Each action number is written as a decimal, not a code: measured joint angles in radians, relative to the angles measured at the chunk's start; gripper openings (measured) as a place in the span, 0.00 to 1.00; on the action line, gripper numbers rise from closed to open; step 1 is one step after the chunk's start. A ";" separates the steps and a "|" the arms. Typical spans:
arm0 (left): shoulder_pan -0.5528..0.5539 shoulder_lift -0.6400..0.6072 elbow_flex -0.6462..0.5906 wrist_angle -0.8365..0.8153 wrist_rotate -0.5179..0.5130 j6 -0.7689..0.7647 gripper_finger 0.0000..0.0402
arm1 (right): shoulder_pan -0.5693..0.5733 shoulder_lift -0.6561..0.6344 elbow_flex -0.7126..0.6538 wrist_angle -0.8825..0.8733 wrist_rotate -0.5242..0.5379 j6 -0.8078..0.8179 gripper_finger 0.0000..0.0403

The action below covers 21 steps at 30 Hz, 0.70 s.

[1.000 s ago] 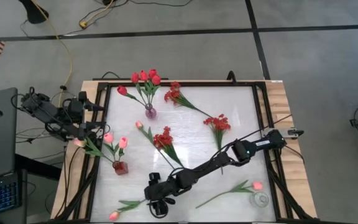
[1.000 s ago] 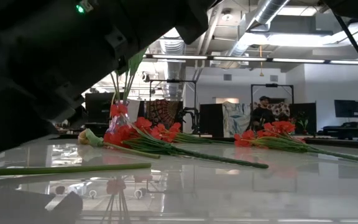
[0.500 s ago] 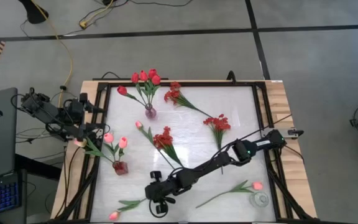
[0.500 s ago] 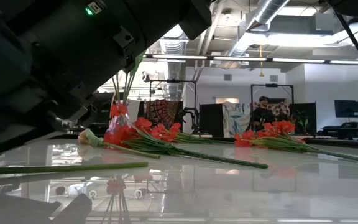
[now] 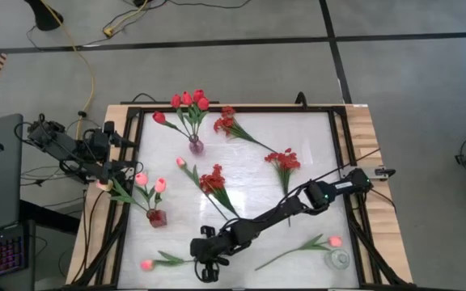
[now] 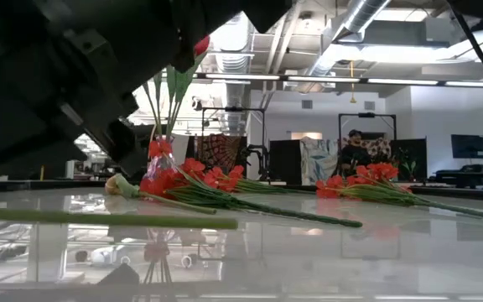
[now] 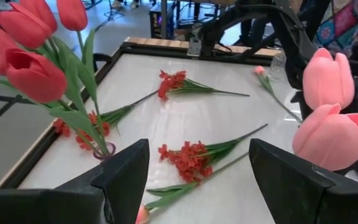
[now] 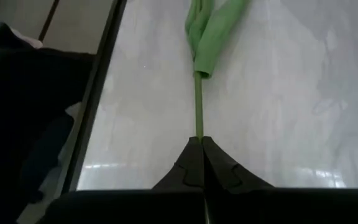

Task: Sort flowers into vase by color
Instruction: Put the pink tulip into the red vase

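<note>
Now | right pincer [image 5: 206, 263] clamps pink tulip [image 5: 162, 261] stem-end | lies crosswise, bloom leftward

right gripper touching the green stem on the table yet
Touching. The right wrist view shows the right gripper shut on the green stem, which runs straight into its closed fingertips.

The high view looks straight down on the whole tabletop [image 5: 298, 218]. The low view sits at surface level, facing the room. The left wrist view looks past its fingers [image 7: 123, 180] across the tabletop; the right wrist view hangs close above it.
</note>
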 joint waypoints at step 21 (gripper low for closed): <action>0.000 -0.003 -0.035 -0.048 -0.165 -0.006 0.66 | 0.013 -0.125 0.001 -0.035 0.124 -0.094 0.04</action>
